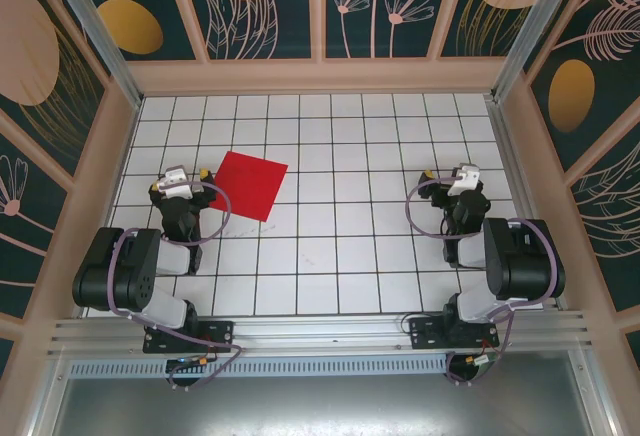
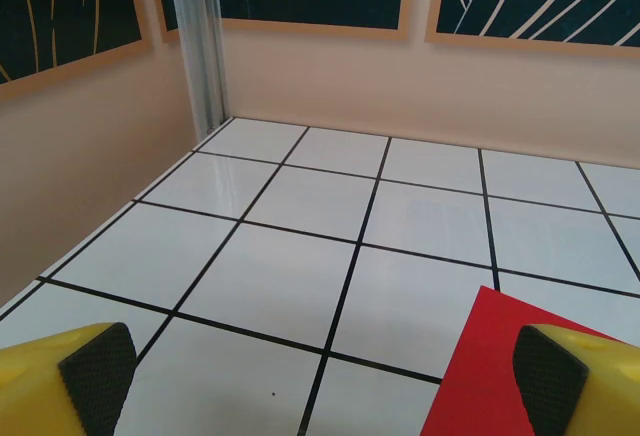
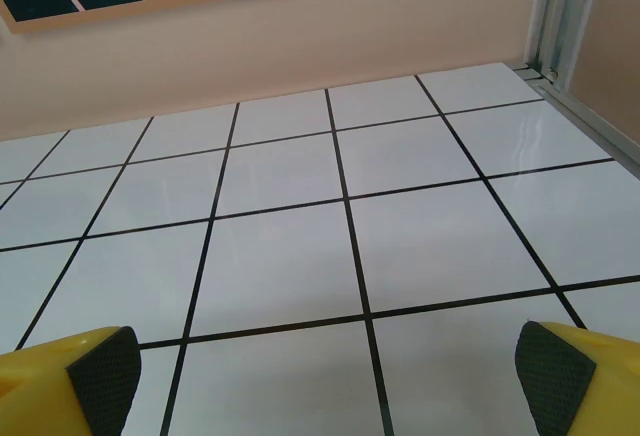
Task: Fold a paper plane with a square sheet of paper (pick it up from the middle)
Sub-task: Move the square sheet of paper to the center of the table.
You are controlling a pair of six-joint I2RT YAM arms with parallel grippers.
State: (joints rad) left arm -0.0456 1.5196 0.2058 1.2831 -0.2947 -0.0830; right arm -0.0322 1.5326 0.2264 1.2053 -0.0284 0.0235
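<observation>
The paper (image 1: 250, 184) is lying flat on the table (image 1: 340, 256), just beside the left hand (image 2: 318, 381), which is gaping wide. The right hand (image 3: 320, 381) is also gaping wide, well apart from it.

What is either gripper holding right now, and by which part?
Nothing is held. The left gripper and right gripper stand open; the square sheet of paper lies flat on the table.

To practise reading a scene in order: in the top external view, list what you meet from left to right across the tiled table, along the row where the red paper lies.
left pincer → square sheet of paper → right pincer
</observation>
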